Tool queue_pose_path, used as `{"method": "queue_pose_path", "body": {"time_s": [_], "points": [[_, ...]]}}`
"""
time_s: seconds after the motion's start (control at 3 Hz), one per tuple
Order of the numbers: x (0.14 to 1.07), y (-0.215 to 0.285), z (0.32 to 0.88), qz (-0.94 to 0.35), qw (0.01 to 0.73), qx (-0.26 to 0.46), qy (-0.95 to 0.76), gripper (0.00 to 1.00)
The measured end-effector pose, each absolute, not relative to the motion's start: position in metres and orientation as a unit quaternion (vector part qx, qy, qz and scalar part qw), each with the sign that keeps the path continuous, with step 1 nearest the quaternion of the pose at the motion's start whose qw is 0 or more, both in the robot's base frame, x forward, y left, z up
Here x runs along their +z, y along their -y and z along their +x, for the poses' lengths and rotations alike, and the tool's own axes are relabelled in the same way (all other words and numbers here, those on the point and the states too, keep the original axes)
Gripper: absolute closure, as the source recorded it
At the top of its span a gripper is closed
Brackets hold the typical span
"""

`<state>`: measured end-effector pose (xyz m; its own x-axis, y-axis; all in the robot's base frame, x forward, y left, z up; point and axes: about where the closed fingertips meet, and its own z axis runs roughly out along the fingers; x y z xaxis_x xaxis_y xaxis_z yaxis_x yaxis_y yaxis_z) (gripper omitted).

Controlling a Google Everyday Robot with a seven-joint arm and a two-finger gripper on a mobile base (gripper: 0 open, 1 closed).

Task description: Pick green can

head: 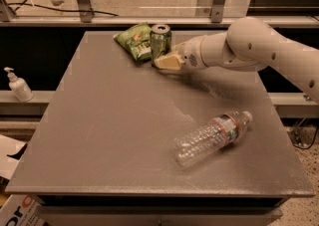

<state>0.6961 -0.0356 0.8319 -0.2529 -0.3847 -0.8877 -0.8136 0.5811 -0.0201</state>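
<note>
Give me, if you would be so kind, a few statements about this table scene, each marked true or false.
1. The green can stands upright near the far edge of the table. True.
2. The clear plastic bottle stands upright. False: it lies on its side on the table's near right part.
3. The gripper is low over the table, close beside the green can. True.
4. The green snack bag lies under the bottle. False: it lies next to the can, on its left as the camera sees it.
</note>
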Motion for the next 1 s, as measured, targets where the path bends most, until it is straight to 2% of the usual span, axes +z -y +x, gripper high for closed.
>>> {"method": "queue_pose_path", "body": {"time_s": [0.33,1.0], "points": [[0.826,0.036,0.693,-0.394,0.458,0.238,-0.76,0.0],[0.828,0.059,0.682,-0.384,0.461,0.245,-0.761,0.0]]}}
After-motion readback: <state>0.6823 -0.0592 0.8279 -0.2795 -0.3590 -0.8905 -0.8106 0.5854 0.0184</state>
